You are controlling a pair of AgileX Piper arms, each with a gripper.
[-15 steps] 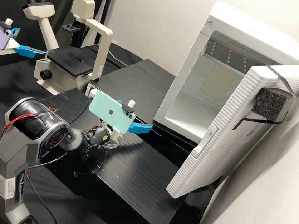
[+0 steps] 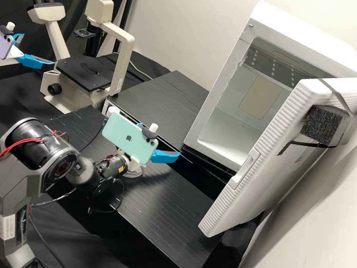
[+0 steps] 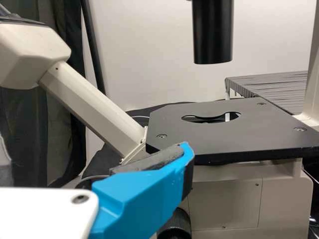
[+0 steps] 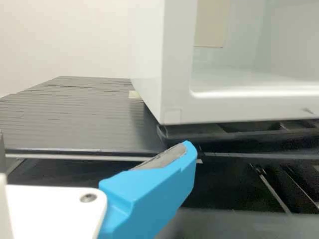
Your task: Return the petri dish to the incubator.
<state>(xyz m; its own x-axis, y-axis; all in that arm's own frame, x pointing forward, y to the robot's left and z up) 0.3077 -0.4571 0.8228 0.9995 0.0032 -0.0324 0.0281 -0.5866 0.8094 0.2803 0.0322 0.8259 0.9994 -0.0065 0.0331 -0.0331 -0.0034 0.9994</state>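
Because the right gripper (image 2: 160, 140) stood wide just outside the incubator (image 2: 307, 41), smooth withdrawal clear of its open door (image 2: 270, 161) seemed prudent.

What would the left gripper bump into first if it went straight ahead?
The left gripper would probably bump the microscope first, somewhere around its flat black top. How deep the gap is, I can't tell for sure.

A ridged, plastic-looking surface is presented by the incubator door (image 2: 266, 191), rough, foam-like texture by the dark block (image 2: 320, 124), and a grooved, faintly glossy finish by the table (image 2: 166, 205).
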